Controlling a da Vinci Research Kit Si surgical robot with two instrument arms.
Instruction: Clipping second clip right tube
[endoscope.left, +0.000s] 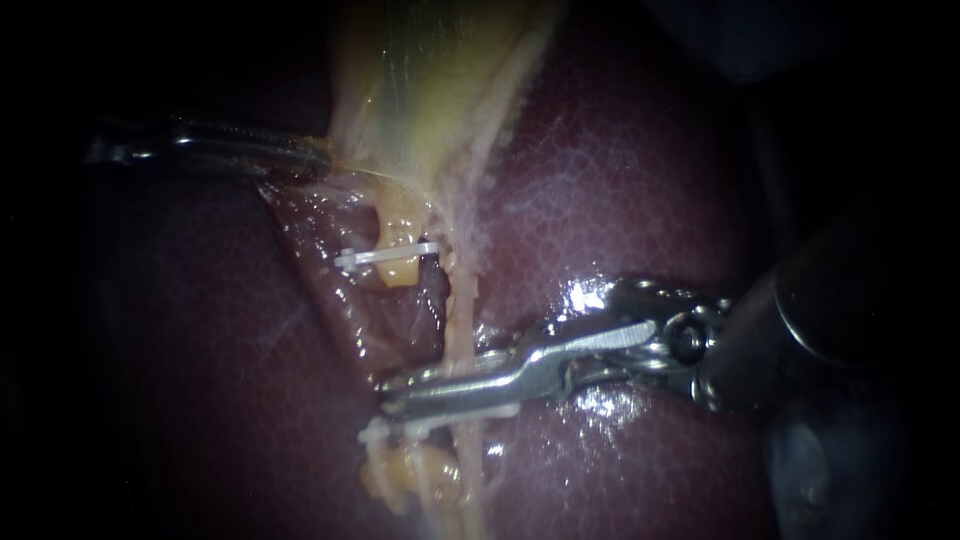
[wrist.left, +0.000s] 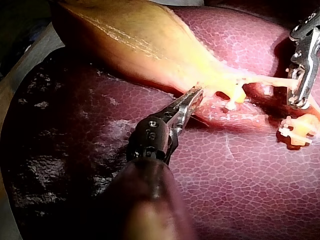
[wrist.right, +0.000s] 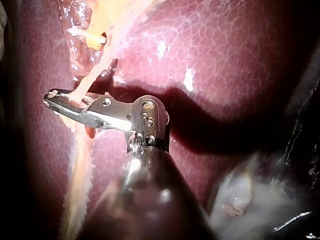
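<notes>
At ten o'clock in the endoscope view, our slim steel left instrument (endoscope.left: 322, 155) is clenched on the edge of the glistening yellow-green gallbladder (endoscope.left: 430, 90). Near centre a white plastic clip (endoscope.left: 385, 256) crosses a short yellow stump (endoscope.left: 398, 215). Beside it the pale, stringy right tube (endoscope.left: 462, 325) runs toward six o'clock over the dark red liver (endoscope.left: 620, 180) and passes between the jaws of our silver right instrument (endoscope.left: 395, 397), which grip it from both sides. We judge tearing the danger: a harder left pull could shear the thin tube.
</notes>
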